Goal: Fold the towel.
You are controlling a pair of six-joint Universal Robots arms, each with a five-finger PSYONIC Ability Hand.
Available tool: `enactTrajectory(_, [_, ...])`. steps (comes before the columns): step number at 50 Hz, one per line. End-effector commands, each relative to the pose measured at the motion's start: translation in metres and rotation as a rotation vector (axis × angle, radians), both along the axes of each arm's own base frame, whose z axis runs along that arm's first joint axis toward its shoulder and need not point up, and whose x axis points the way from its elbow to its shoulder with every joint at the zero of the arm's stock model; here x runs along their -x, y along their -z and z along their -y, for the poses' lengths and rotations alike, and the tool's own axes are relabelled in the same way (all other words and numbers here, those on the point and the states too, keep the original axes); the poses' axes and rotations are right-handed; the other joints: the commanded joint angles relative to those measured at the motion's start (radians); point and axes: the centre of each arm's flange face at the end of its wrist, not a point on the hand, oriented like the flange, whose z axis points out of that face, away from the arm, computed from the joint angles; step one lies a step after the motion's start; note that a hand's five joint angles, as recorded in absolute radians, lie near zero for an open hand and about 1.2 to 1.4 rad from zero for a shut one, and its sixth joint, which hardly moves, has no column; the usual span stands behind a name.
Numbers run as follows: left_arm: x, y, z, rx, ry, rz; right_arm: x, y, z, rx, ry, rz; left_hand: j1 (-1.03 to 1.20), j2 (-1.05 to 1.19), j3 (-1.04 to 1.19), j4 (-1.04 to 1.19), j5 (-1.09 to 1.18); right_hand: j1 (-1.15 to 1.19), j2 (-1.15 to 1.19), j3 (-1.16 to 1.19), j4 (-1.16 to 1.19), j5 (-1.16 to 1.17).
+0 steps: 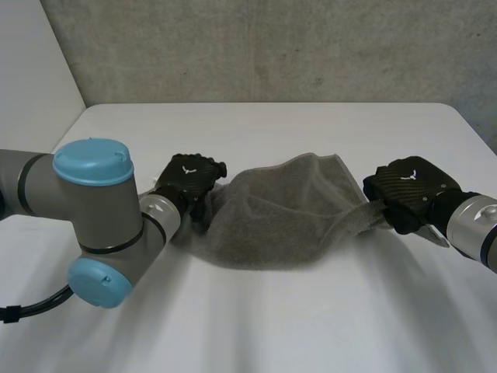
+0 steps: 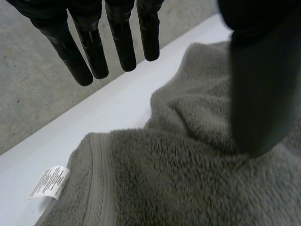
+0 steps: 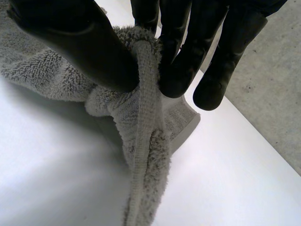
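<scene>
The white table (image 1: 311, 326) lies wide and bare in front of the towel and behind it, up to the far edge where a grey wall (image 1: 272, 47) rises. Its left edge slants away behind the left arm. The grey towel (image 1: 272, 221) sits bunched at the table's middle, strung between the two hands. The right hand (image 1: 410, 190) is at the towel's right end; in the right wrist view its thumb and fingers (image 3: 174, 70) pinch the ribbed hem (image 3: 146, 122), gathered into a cord. The left hand (image 1: 189, 180) is at the left end, its fingers (image 2: 94, 52) straight and spread clear above the pile. Whether its thumb (image 2: 261, 94) touches the cloth is hard to tell. A white label (image 2: 49, 182) sticks out beside the hem, its print unreadable.
</scene>
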Motion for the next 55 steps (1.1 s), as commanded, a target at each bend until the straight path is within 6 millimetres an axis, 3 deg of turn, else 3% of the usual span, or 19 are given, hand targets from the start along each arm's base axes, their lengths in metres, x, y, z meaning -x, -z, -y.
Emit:
enactTrajectory(1, [0.0, 0.018, 0.0, -0.021, 0.011, 0.058, -0.002, 0.002, -0.002, -0.006, -0.011, 0.004, 0.021, 0.024, 0.021, 0.02, -0.162, 0.063, 0.051, 0.044, 0.035, 0.037])
enactTrajectory(12, [0.002, 0.03, 0.005, -0.038, 0.01, 0.068, -0.003, 0.003, -0.003, -0.007, -0.016, 0.004, 0.168, 0.171, 0.168, 0.167, -0.015, 0.063, 0.051, 0.044, 0.035, 0.037])
enactTrajectory(15, [0.002, 0.029, 0.005, -0.035, 0.008, 0.067, -0.003, 0.004, -0.003, -0.011, -0.016, 0.005, 0.306, 0.309, 0.306, 0.305, 0.123, 0.063, 0.051, 0.044, 0.035, 0.037])
enactTrajectory(17, [0.002, 0.026, 0.005, -0.031, 0.008, 0.065, -0.003, 0.004, -0.002, -0.009, -0.016, 0.005, 0.583, 0.587, 0.583, 0.583, 0.401, 0.063, 0.051, 0.044, 0.035, 0.037])
enactTrajectory(18, [0.002, 0.026, 0.005, -0.031, 0.008, 0.065, -0.003, 0.004, -0.002, -0.009, -0.016, 0.005, 0.585, 0.588, 0.585, 0.584, 0.402, 0.063, 0.051, 0.044, 0.035, 0.037])
enactTrajectory(22, [0.001, 0.019, 0.002, -0.028, 0.011, 0.062, -0.003, 0.004, 0.0, 0.014, -0.012, 0.008, 0.93, 0.933, 0.93, 0.929, 0.747, 0.063, 0.051, 0.044, 0.035, 0.037])
enactTrajectory(26, [-0.001, 0.008, -0.004, -0.033, 0.016, 0.065, -0.002, 0.001, 0.002, 0.034, -0.004, 0.015, 0.931, 0.934, 0.931, 0.93, 0.748, 0.063, 0.051, 0.044, 0.035, 0.037])
enactTrajectory(29, [-0.002, -0.004, -0.012, -0.045, 0.022, 0.065, -0.002, -0.012, 0.0, 0.065, 0.003, 0.036, 0.931, 0.934, 0.931, 0.93, 0.748, 0.063, 0.051, 0.044, 0.035, 0.037])
enactTrajectory(31, [-0.007, -0.015, -0.022, -0.065, 0.023, 0.069, -0.002, -0.031, -0.005, 0.102, 0.006, 0.078, 0.931, 0.934, 0.931, 0.93, 0.748, 0.063, 0.051, 0.044, 0.035, 0.037])
enactTrajectory(34, [-0.011, -0.024, -0.028, -0.067, 0.023, 0.069, -0.002, -0.04, -0.007, 0.117, 0.01, 0.102, 0.931, 0.934, 0.931, 0.93, 0.748, 0.063, 0.051, 0.044, 0.035, 0.037])
enactTrajectory(37, [-0.025, -0.064, -0.055, -0.034, 0.027, 0.039, -0.003, -0.06, -0.02, 0.09, -0.03, 0.132, 0.931, 0.934, 0.931, 0.93, 0.748, 0.063, 0.051, 0.044, 0.035, 0.037])
enactTrajectory(38, [-0.026, -0.064, -0.055, -0.033, 0.027, 0.039, -0.003, -0.06, -0.02, 0.089, -0.03, 0.133, 0.931, 0.934, 0.931, 0.93, 0.748, 0.063, 0.051, 0.044, 0.035, 0.037])
enactTrajectory(40, [-0.034, -0.09, -0.075, -0.003, 0.032, -0.009, -0.005, -0.068, -0.032, 0.021, -0.082, 0.136, 0.931, 0.934, 0.931, 0.93, 0.748, 0.063, 0.051, 0.044, 0.035, 0.037])
enactTrajectory(45, [-0.04, -0.11, -0.101, 0.024, 0.072, -0.077, -0.008, -0.064, -0.049, -0.078, -0.181, 0.077, 0.931, 0.934, 0.931, 0.93, 0.748, 0.063, 0.051, 0.044, 0.035, 0.037])
enactTrajectory(49, [-0.041, -0.098, -0.109, -0.022, 0.11, -0.055, -0.007, -0.049, -0.057, -0.147, -0.235, -0.011, 0.931, 0.934, 0.931, 0.93, 0.748, 0.063, 0.051, 0.044, 0.035, 0.037])
enactTrajectory(50, [-0.04, -0.088, -0.109, -0.053, 0.116, -0.041, -0.007, -0.037, -0.061, -0.201, -0.262, -0.058, 0.62, 0.623, 0.62, 0.619, 0.437, 0.063, 0.051, 0.044, 0.035, 0.037])
enactTrajectory(51, [-0.04, -0.088, -0.109, -0.053, 0.116, -0.04, -0.007, -0.037, -0.061, -0.202, -0.262, -0.058, 0.617, 0.62, 0.617, 0.616, 0.434, 0.063, 0.051, 0.044, 0.035, 0.037])
enactTrajectory(53, [-0.038, -0.066, -0.102, -0.12, 0.108, 0.001, -0.005, -0.014, -0.07, -0.327, -0.325, -0.153, 0.274, 0.278, 0.274, 0.274, 0.092, 0.063, 0.051, 0.044, 0.035, 0.037])
enactTrajectory(55, [-0.038, -0.059, -0.097, -0.143, 0.098, 0.007, -0.004, -0.006, -0.074, -0.376, -0.36, -0.197, 0.189, 0.192, 0.189, 0.189, 0.006, 0.063, 0.051, 0.044, 0.035, 0.037])
